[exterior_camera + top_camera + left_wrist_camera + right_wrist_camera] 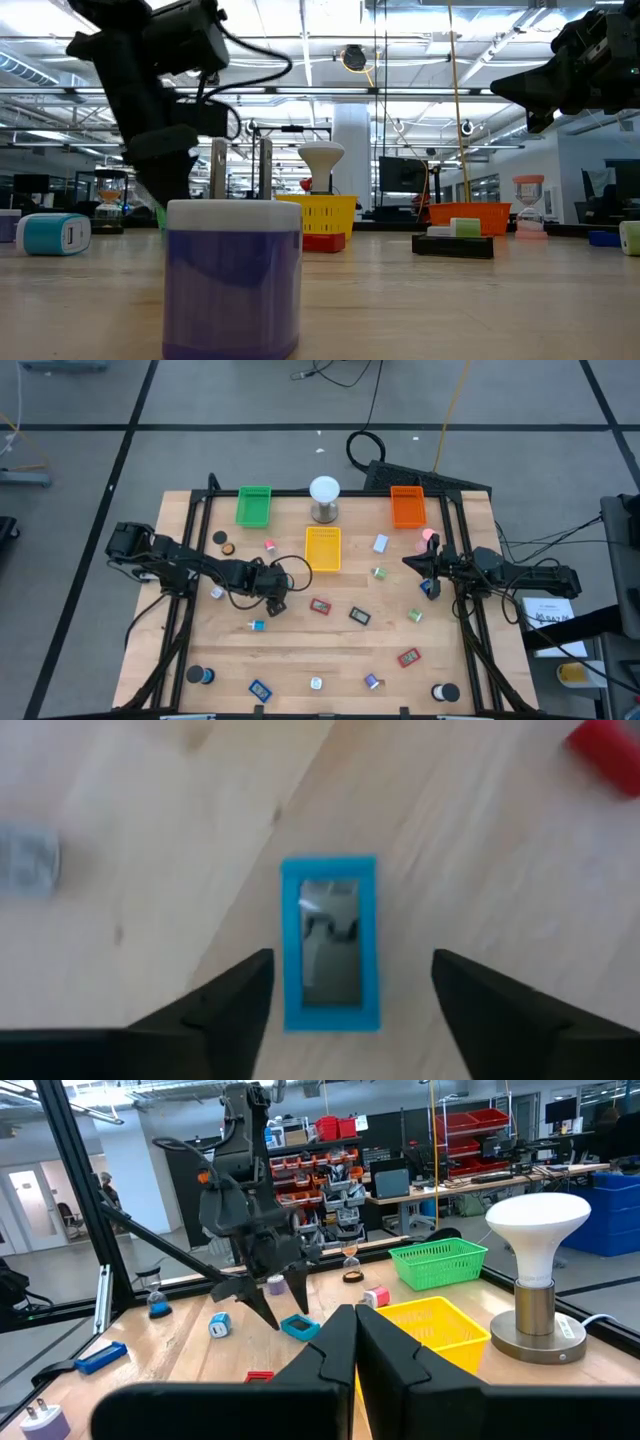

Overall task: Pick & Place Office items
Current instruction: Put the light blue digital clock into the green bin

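A blue-framed rectangular piece (330, 945) lies flat on the wooden table; it also shows in the right wrist view (298, 1326). My left gripper (350, 965) points steeply down over it, open, one finger on either side of its long edges and clear of both. In the high view this gripper (272, 603) is left of the table's middle and covers the piece. My right gripper (415, 560) hangs shut and level above the table's right side, holding nothing. Other office items lie scattered about: a red piece (320, 605), a dark piece (359, 616) and a blue-and-white bit (257, 626).
Green (254, 506), yellow (323, 549) and orange (407, 507) trays stand along the far half, with a white-domed metal cylinder (324, 498) between them. Black-capped hourglasses (203, 676) (446, 692) sit near the front corners. A purple-and-white plug (233, 280) stands right before the low camera.
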`<state>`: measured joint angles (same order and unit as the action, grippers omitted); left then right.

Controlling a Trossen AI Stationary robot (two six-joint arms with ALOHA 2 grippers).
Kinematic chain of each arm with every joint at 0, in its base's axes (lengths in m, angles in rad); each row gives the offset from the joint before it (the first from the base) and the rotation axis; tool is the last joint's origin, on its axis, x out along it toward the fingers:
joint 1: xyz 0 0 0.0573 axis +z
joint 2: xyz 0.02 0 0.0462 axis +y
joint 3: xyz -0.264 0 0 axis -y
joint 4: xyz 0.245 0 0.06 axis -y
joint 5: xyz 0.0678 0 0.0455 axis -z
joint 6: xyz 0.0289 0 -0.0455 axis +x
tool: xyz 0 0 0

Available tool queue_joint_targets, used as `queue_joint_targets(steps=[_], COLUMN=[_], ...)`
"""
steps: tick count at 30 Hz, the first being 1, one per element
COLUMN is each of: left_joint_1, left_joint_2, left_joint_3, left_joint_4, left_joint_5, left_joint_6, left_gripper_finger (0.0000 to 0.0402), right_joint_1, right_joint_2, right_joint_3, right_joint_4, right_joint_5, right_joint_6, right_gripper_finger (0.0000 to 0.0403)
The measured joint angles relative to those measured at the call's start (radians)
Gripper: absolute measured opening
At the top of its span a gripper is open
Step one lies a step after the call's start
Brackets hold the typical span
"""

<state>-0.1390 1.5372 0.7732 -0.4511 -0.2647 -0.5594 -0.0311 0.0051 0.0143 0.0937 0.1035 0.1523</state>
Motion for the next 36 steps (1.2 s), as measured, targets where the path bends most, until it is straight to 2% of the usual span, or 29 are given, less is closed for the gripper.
queue_joint_targets(steps=[3,6,9,14,20,26,31,34,36], left_joint_1=[0.0,0.0,0.001,0.001,0.024,0.065,0.078,0.078,0.078], left_joint_2=[0.0,0.0,0.0,0.0,0.0,0.008,0.063,0.099,0.109], left_joint_3=[0.026,0.027,0.017,0.016,0.016,0.016,0.015,0.018,0.019], left_joint_4=[0.004,0.002,-0.006,-0.007,0.0,0.001,0.008,0.015,0.015], left_joint_5=[-0.01,-0.021,-0.042,-0.042,-0.011,0.001,0.046,0.055,0.056], left_joint_6=[0.043,0.028,-0.006,-0.009,0.001,0.034,0.071,0.08,0.08], left_gripper_finger=[0.0311,0.0316,0.0299,0.0258,0.0245,0.0271,0.0294,0.0296,0.0284], right_joint_1=[0.0,0.0,0.0,0.0,0.0,0.0,0.0,0.0,0.0], right_joint_2=[0.0,0.0,0.0,0.0,0.008,0.011,0.011,0.011,0.011], right_joint_3=[0.0,0.0,0.0,0.0,0.0,0.0,0.0,0.0,0.0], right_joint_4=[0.004,0.016,0.016,0.016,0.015,0.015,0.025,0.031,0.031], right_joint_5=[0.0,0.0,0.0,-0.013,-0.145,-0.157,-0.157,-0.157,-0.156], right_joint_6=[-0.037,-0.132,-0.164,-0.075,-0.036,-0.034,-0.036,-0.037,-0.037], right_gripper_finger=[0.0004,0.0004,0.0004,0.0004,0.0004,0.0004,0.0004,0.0004,0.0004])
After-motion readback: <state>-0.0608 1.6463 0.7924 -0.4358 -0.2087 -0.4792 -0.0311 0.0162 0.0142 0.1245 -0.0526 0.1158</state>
